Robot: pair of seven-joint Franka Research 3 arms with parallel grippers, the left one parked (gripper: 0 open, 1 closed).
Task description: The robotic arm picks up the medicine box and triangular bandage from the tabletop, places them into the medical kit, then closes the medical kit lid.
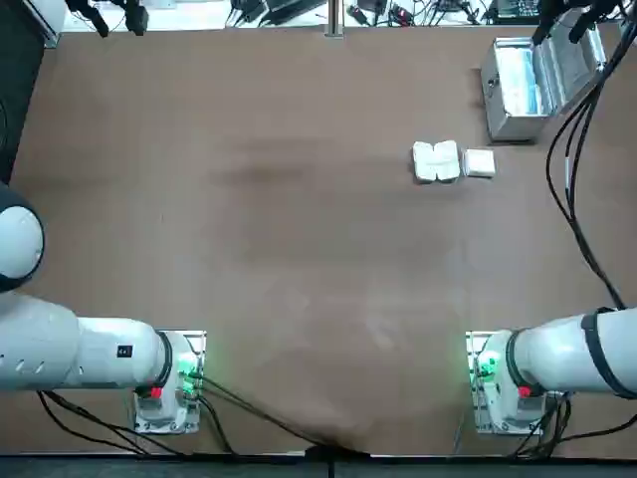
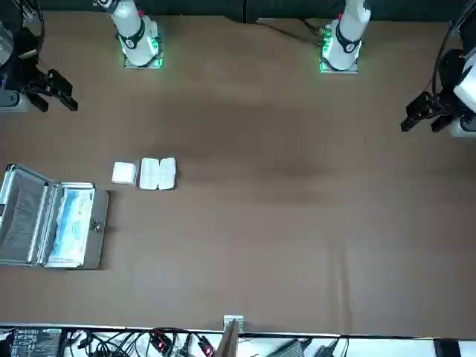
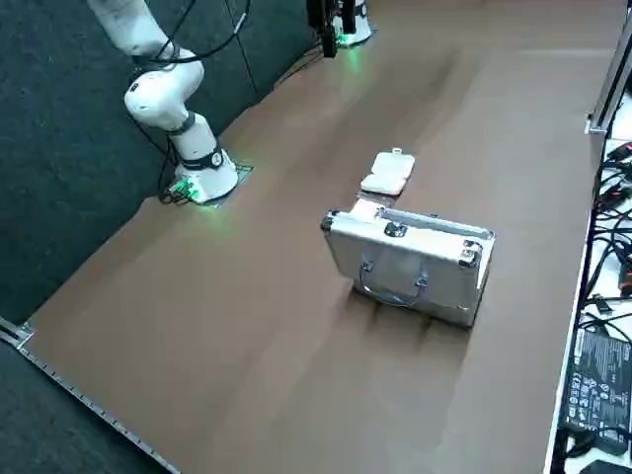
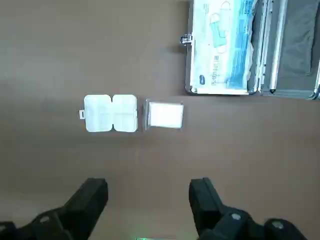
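Note:
The medical kit [image 1: 513, 118] stands open at the far right of the table, its lid [image 1: 572, 65] raised; a blue-and-white packet lies on its pale lining [image 4: 220, 45]. The medicine box [image 1: 436, 161], an open white plastic case, lies just nearer the robot, touching or almost touching the small square pack of triangular bandage on its right. From the right side view the bandage [image 3: 363, 209] is partly hidden behind the kit [image 3: 410, 262]. My right gripper [image 4: 147, 192] hangs high above the table, open and holding nothing, with the box [image 4: 111, 113] and bandage [image 4: 165, 115] below and ahead of it.
The brown tabletop [image 1: 279, 249] stretches wide to the left of the objects. Black cables [image 1: 567, 169] from my right arm hang beside the kit. Loose cables and equipment [image 2: 171, 343] line the table's far edge.

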